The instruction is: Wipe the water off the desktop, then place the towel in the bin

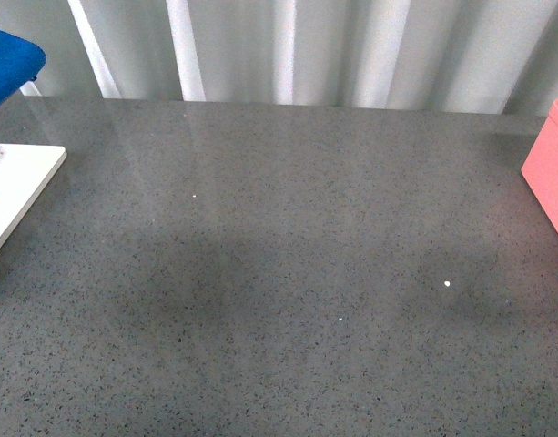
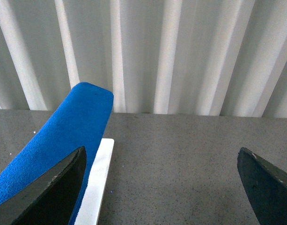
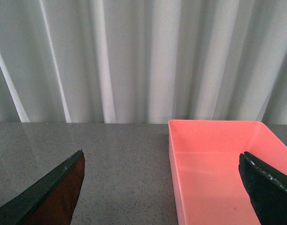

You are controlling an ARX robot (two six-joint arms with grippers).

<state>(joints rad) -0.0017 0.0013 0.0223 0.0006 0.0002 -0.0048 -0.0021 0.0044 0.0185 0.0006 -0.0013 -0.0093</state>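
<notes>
Left gripper [image 2: 161, 157] and right gripper [image 3: 162, 159] both sit spread wide and empty, while the blue microfibre towel [image 1: 7, 62], in the front view's upper left corner, looks soft, light and floppy, so pinching its rounded edge seems best.

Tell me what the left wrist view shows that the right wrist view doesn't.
Only the left wrist view shows the blue towel and the white slab, framed by the open, empty left pincer. Only the right wrist view shows the pink bin, with nothing in the part in view, framed by the open, empty right pincer. Both show the grey desktop and the pale curtain behind it.
</notes>
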